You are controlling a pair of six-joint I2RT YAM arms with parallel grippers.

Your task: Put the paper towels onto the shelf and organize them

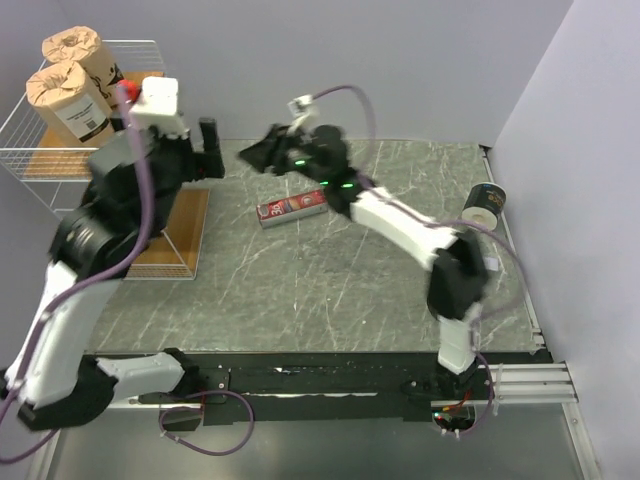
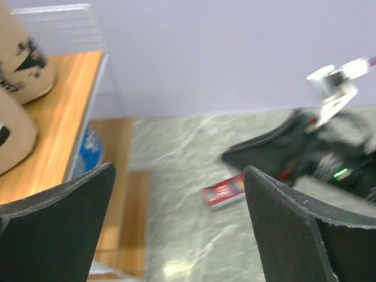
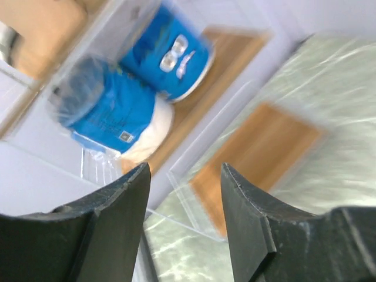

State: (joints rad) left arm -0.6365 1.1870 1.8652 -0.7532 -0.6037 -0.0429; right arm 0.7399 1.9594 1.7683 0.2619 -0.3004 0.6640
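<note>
Jaws on our right arm (image 1: 400,225) stand narrowly parted and empty, facing the blue-and-white rolls (image 3: 167,53) on the shelf (image 1: 185,235), which sit clear of the tips. Left arm (image 1: 120,200): jaws wide, nothing between, kraft rolls (image 1: 65,95) on the top tier nearby. We'd back out clear of the wire, then reach for the dark roll (image 1: 487,203) at the surface's (image 1: 330,280) right edge.

You have two kraft-brown rolls (image 1: 72,100) with black print, two blue-and-white rolls (image 3: 170,50), and one dark roll (image 1: 487,203) with a pale patch. Your shelf (image 1: 185,225) is white wire over light wooden boards. The box (image 1: 292,207) is red, and the table (image 1: 330,290) is grey-green, veined white.
</note>
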